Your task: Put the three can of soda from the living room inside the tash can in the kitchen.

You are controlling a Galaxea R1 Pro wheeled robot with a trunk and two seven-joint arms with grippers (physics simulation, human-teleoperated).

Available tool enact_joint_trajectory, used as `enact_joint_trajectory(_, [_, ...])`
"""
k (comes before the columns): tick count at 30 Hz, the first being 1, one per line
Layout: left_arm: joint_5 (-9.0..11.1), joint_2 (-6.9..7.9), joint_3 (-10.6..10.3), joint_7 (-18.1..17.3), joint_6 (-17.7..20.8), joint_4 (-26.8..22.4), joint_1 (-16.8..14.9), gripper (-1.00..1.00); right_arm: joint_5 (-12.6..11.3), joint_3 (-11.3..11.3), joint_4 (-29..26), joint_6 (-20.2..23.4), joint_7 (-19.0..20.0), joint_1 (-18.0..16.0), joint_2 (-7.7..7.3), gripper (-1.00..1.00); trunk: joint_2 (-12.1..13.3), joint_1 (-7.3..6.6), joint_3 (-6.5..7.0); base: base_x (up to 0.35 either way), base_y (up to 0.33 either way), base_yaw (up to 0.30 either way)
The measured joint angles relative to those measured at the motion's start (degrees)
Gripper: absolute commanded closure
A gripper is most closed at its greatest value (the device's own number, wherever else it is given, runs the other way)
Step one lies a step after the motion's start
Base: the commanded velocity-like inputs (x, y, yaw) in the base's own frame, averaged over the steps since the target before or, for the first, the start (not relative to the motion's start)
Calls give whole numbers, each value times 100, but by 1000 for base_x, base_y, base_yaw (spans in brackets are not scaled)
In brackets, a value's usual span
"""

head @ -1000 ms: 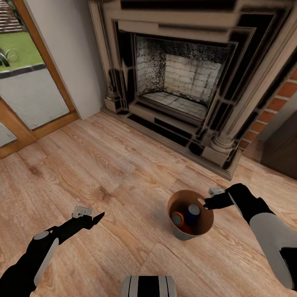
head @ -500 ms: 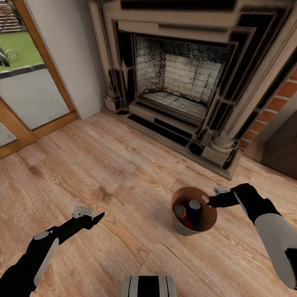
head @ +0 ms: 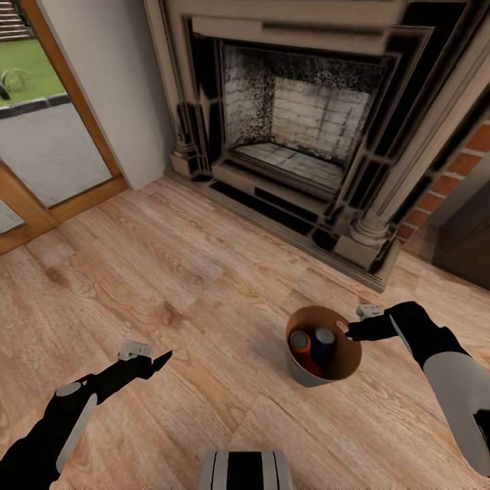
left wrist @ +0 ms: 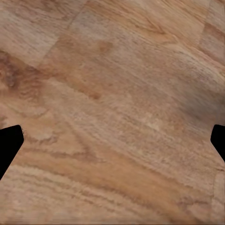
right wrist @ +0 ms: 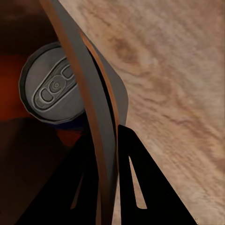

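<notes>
Just above the wood-plank floor [head: 170,272] of the living room hangs the trash can [head: 340,367], in front of the fireplace [head: 306,129], toward its right-hand pillar. Over the last second the bin has moved slightly rightward with the right end effector [head: 352,333] and the head camera has tipped a little — the fireplace sits higher in view. That suggests the bin is being carried off, the kitchen leg not yet begun.

Right end effector: clamped on the bin's rim, one finger [right wrist: 89,187] inside, the other outside. Left end effector [head: 163,358] hovers over bare floor, fingers apart, holding nothing.

Inside the bin an orange soda can [head: 300,344] and a dark blue soda can [head: 324,341] stand upright, long axes vertical, silver tops up; more orange below them — probably the third can.
</notes>
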Motion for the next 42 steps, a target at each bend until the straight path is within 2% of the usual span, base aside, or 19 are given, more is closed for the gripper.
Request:
enact_joint_trajectory(3, [-6,1,0,181,0,2,0,-100,-174,15,-88,105,20,3,-73,100,-4,7,-66,0,0,0])
enact_joint_trajectory(14, [10,2,0,299,-25,3,-1,-100,-16,-5,-95,4,125,1,-61,100,-4,8,-67,0,0,0])
enact_joint_trajectory(29, [9,-5,-1,309,-27,19,-1,-100,-3,-15,-92,-6,136,3,-60,100,-4,8,-68,0,0,0])
enact_joint_trajectory(30, [9,-5,-1,309,-27,19,-1,-100,-5,-15,-90,-6,136,2,-61,-100,-4,8,-68,0,0,0])
enact_joint_trajectory(31, [9,-5,0,310,-27,19,0,-100,-27,-15,-16,17,172,0,-8,-100,-4,8,-67,0,0,0])
enact_joint_trajectory(33, [9,-7,-2,308,-27,22,-2,-100,-75,-18,-36,34,181,8,3,-100,-3,10,-68,0,0,0])
enact_joint_trajectory(42, [7,-25,-5,310,-27,29,-2,-100,-68,-23,-673,116,448,305,-85,-100,-3,10,-69,0,0,0])
